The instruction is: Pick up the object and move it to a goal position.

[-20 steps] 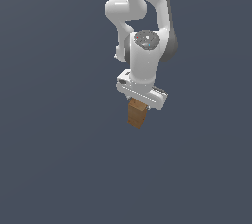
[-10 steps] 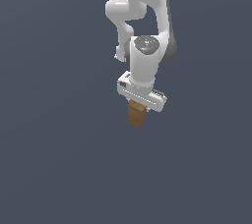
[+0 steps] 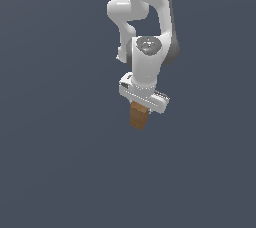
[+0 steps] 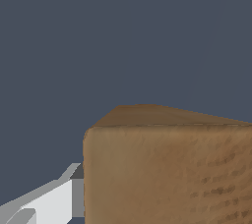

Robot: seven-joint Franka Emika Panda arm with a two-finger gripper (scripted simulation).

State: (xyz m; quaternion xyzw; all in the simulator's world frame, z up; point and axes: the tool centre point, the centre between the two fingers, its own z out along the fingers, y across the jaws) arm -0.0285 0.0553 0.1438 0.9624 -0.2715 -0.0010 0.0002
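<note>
The object is a small upright brown wood-textured block (image 3: pixel 138 116). It stands right under the white hand of my arm in the exterior view, its top tucked between the fingers. My gripper (image 3: pixel 141 108) is shut on it and holds it on the ground. In the wrist view the block (image 4: pixel 167 169) fills the near part of the picture, with one white and grey finger (image 4: pixel 51 199) against its side. The other finger is hidden behind the block.
The white arm (image 3: pixel 147 32) reaches down from the top of the exterior view. Around it there is only a plain dark grey-blue ground (image 3: pixel 55 162). No goal marker shows.
The arm has barely moved, and the block is still in the same place. The fingers have just closed on the block.
</note>
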